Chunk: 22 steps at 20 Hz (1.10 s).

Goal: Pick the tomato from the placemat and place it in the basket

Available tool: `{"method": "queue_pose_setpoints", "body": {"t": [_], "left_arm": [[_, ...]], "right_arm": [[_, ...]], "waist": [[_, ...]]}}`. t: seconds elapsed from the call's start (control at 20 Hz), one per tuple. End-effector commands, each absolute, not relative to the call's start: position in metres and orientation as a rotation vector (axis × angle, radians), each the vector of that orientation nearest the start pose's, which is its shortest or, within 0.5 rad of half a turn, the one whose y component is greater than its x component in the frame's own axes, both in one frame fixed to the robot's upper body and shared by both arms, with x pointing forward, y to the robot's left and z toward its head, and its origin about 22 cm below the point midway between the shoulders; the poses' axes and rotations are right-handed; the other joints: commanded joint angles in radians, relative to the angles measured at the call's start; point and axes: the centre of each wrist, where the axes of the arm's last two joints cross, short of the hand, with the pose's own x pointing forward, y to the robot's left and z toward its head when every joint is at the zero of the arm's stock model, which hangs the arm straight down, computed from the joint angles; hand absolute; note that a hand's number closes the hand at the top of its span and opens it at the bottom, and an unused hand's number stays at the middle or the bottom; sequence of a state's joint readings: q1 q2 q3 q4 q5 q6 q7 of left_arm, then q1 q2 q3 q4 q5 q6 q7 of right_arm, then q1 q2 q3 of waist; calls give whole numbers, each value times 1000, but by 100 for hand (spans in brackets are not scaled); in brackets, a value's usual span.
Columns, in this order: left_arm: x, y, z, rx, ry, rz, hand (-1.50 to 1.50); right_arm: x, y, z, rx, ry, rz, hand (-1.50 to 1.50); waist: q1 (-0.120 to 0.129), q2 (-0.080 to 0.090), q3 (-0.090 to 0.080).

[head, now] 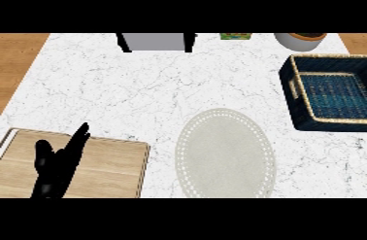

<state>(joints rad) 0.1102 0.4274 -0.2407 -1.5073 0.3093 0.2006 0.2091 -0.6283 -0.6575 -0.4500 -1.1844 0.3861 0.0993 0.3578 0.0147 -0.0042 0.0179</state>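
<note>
Head view. Nearest, lower left of frame: my left hand [58,163] rested over the cutting board [108,168], fingers straight, holding nothing. Right hand not seen. Placemat [225,154], pale oval at lower centre, lay bare; no tomato showed anywhere, so its look couldn't be noted. Basket [305,115], right edge, showed none either. Judged best: find the tomato before reaching.

head view, steeply above counter [143,88]
</note>
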Motion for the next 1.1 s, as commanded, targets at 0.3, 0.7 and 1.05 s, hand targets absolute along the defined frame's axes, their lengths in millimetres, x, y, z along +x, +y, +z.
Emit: {"method": "queue_pose_setpoints", "body": {"t": [0.3, 0.7, 1.05], "left_arm": [[196, 303, -36, 155, -1029, -31, 0], [199, 287, -38, 150, -1020, -29, 0], [187, 290, -55, 157, -1001, -22, 0]], "right_arm": [[336, -457, 196, -1036, -1443, 177, -150], [320, -503, 241, -1003, -1493, -32, -150], [268, -548, 247, -1043, -1430, -135, -150]], "waist": [[-5, 6, -18], [-4, 8, -17], [-30, 2, -18]]}}
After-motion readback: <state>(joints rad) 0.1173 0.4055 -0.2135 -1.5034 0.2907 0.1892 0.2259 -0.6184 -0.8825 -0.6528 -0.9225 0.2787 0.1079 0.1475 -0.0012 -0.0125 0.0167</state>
